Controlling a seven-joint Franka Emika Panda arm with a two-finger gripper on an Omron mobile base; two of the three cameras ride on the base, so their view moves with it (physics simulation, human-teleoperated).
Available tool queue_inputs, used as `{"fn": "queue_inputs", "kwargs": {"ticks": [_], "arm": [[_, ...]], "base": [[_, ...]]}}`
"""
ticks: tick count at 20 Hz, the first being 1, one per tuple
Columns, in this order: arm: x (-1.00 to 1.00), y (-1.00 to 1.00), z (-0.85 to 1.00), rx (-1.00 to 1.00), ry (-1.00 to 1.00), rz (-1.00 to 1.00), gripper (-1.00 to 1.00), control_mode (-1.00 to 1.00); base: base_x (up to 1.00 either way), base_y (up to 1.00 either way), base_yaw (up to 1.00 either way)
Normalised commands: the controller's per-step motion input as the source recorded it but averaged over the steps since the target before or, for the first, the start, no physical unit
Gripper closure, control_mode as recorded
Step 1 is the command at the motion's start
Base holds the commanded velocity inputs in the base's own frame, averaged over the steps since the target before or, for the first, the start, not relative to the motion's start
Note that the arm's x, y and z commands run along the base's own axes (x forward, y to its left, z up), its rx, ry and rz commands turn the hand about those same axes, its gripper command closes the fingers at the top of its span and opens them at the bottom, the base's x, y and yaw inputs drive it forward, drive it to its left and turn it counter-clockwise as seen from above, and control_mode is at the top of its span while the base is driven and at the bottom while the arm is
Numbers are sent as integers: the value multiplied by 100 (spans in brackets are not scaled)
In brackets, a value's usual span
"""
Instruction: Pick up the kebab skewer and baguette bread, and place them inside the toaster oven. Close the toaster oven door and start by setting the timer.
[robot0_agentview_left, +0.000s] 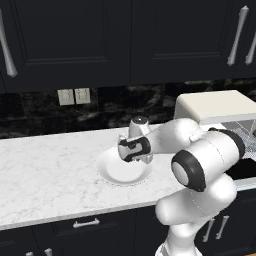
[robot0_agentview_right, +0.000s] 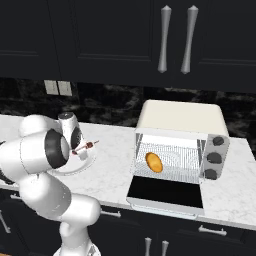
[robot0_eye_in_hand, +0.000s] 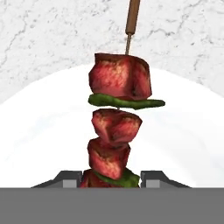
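The kebab skewer (robot0_eye_in_hand: 116, 127), red-brown meat chunks and green pepper on a thin stick, lies over a white plate (robot0_eye_in_hand: 183, 131). My gripper (robot0_eye_in_hand: 110, 177) is closed around its near end, and both fingertips (robot0_eye_in_hand: 68, 177) touch the lowest chunk. In the right base view the kebab skewer (robot0_agentview_right: 86, 146) sticks out from my gripper (robot0_agentview_right: 75, 150) just above the plate (robot0_agentview_right: 82, 162). The baguette bread (robot0_agentview_right: 154, 162) lies on the wire rack inside the cream toaster oven (robot0_agentview_right: 180, 120). The toaster oven door (robot0_agentview_right: 165, 192) hangs open, flat towards the counter's front.
The plate (robot0_agentview_left: 107, 172) sits mid-counter on white marble, left of the toaster oven (robot0_agentview_left: 215, 106). Three dark knobs (robot0_agentview_right: 214, 157) run down the oven's right side. Dark wall cabinets hang above. Wall sockets (robot0_agentview_left: 74, 96) are on the black backsplash.
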Motion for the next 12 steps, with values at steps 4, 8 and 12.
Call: {"fn": "queue_inputs", "kwargs": {"ticks": [4,8,12], "arm": [[-100,-95,100,5,-8,19,100,-100],[-100,-91,100,1,-1,19,100,-100],[-100,-100,81,0,0,22,100,-100]], "base": [[0,0,0],[0,0,0],[0,0,0]]}}
